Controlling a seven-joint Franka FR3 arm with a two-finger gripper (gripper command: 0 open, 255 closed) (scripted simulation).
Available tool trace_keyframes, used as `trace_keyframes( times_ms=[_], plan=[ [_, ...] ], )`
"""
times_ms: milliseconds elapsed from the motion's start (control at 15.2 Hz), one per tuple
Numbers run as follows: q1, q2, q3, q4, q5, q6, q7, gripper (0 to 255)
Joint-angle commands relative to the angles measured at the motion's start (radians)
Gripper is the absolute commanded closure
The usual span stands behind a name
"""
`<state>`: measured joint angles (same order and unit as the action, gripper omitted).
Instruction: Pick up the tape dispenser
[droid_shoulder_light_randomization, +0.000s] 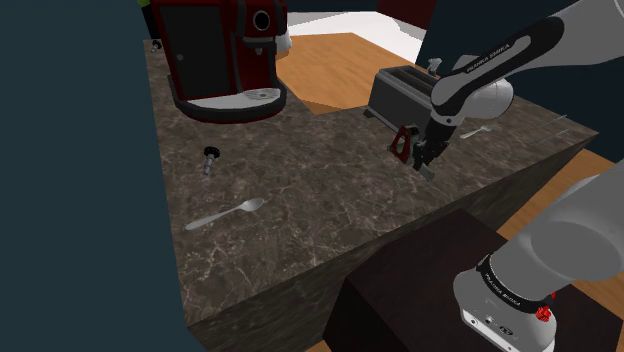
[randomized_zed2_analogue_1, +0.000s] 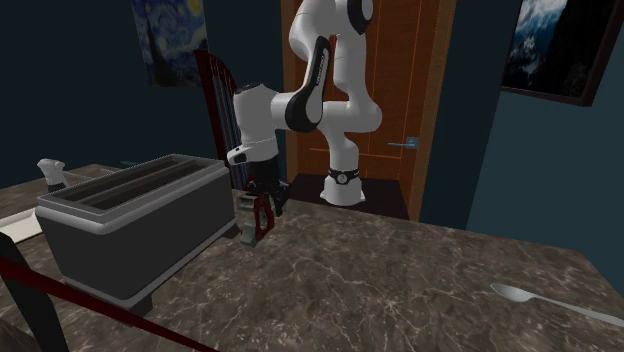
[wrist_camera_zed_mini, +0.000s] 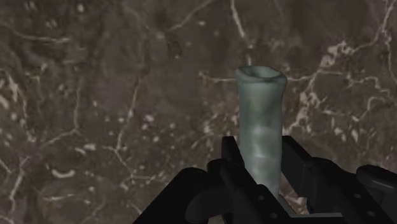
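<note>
- Wrist view, closest to the lens: the black gripper (wrist_camera_zed_mini: 261, 145) comes in from the bottom edge. Its two fingers (wrist_camera_zed_mini: 232, 156) are pressed in from either side on a pale grey-green upright piece.
- We take that piece to be part of the tape dispenser (wrist_camera_zed_mini: 259, 108). It stands up between the fingers, with its flared end pointing away from the hand.
- Beyond it lies the dark, white-veined marble counter (wrist_camera_zed_mini: 95, 95).
- We cannot tell whether the dispenser is touching the counter or just off it.
- Shoulder view, near edge: the dark box stand (droid_shoulder_light_randomization: 420, 290) sits at the lower right, with the arm rising from it.
- Mid-counter: a pale spoon (droid_shoulder_light_randomization: 225, 214) lies flat. A small black-capped peg (droid_shoulder_light_randomization: 210, 157) stands a little beyond it. Both are well apart from the gripper.
- Further on, the dispenser shows as dark red, in the gripper just beside the grey toaster (droid_shoulder_light_randomization: 400, 90), on the toaster's near side.
- Far end of the counter: a red and black coffee machine (droid_shoulder_light_randomization: 215, 50).
- Past the counter: a wooden floor (droid_shoulder_light_randomization: 330, 70).
</note>
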<state>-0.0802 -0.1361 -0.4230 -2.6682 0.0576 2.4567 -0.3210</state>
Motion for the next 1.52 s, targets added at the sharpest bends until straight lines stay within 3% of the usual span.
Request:
trace_keyframes(
  times_ms=[0,462,1452],
  plan=[
    [0.0,0.001,0.0,0.0,0.001,0.002,-0.001,255],
    [0.0,-0.002,0.0,-0.002,-0.001,0.001,0.0,255],
    [-0.034,-0.189,0.035,0.066,-0.092,-0.242,0.087,255]
  ],
)
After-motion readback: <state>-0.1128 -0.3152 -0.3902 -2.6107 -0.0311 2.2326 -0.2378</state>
